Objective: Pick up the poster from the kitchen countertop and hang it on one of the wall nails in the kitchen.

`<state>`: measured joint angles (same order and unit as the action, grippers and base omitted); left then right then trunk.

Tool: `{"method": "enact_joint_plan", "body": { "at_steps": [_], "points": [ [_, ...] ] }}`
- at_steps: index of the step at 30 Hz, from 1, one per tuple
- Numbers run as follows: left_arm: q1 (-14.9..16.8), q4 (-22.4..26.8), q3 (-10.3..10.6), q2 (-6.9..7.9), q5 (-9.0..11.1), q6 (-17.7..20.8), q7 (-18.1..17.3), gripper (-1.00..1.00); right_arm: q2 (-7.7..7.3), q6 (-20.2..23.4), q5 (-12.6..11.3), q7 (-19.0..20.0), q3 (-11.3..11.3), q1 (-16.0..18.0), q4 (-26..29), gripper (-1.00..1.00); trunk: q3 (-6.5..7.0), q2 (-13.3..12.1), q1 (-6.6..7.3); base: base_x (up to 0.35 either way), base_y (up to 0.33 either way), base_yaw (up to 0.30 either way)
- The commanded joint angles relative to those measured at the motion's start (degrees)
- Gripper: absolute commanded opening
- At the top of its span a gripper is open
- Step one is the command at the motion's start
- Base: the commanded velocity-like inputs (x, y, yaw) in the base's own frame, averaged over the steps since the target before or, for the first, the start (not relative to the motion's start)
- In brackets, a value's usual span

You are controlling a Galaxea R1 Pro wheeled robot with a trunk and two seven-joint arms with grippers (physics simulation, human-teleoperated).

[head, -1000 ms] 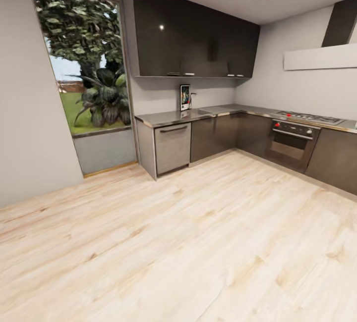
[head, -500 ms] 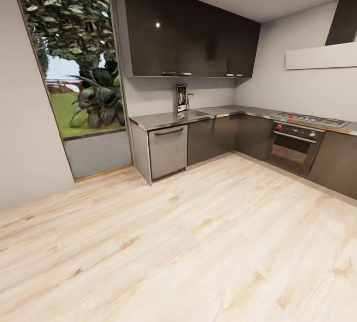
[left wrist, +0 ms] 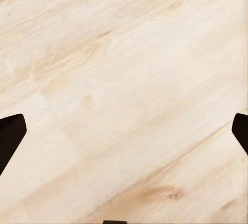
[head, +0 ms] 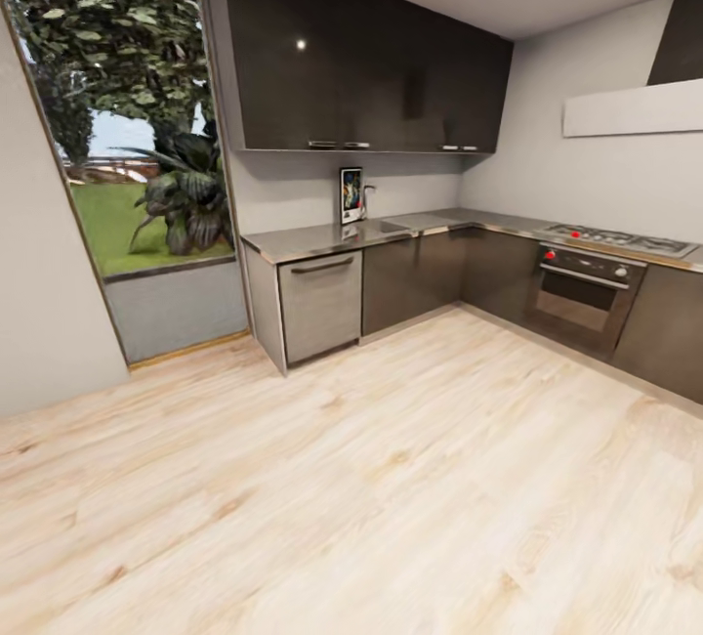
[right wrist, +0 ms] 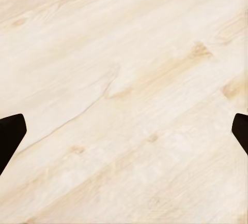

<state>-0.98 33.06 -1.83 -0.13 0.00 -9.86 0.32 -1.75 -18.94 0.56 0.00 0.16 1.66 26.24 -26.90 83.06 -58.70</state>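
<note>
The poster (head: 351, 195) stands upright against the back wall on the kitchen countertop (head: 303, 241), beside the chrome tap (head: 368, 197) and the sink, across the room in the head view. My left gripper (left wrist: 124, 131) is open, its dark fingertips (left wrist: 10, 136) wide apart over bare wooden floor. My right gripper (right wrist: 124, 131) is open too, with fingertips (right wrist: 10, 133) spread above the floor and nothing between them. No wall nail can be made out.
Dark upper cabinets (head: 361, 68) hang above the L-shaped counter. A dishwasher (head: 319, 306) sits at its left end, an oven (head: 583, 293) with a hob at the right. A tall window (head: 127, 147) is at the left. Light wooden floor (head: 351, 488) stretches ahead.
The head camera has moved toward the kitchen: counter, cabinets and window now look slightly larger and sit further left. The poster stands as before.
</note>
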Motion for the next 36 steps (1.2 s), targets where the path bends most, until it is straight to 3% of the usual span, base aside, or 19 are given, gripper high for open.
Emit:
{"method": "enact_joint_plan", "body": {
  "at_steps": [1, 36],
  "points": [
    [-0.01, 0.08, -0.08, -0.02, 0.00, -0.08, 0.03, 1.00, -0.01, -0.19, 0.06, 0.00, 0.02, 0.02, -0.05, 1.00, -0.05, 0.02, -0.03, 0.312, -0.171, 0.000],
    [0.00, 0.08, -0.10, -0.01, 0.00, -0.08, 0.03, 1.00, -0.01, -0.19, 0.06, 0.00, 0.02, 0.01, -0.14, 1.00, -0.05, 0.02, -0.03, 0.312, -0.171, 0.000]
  ]
}}
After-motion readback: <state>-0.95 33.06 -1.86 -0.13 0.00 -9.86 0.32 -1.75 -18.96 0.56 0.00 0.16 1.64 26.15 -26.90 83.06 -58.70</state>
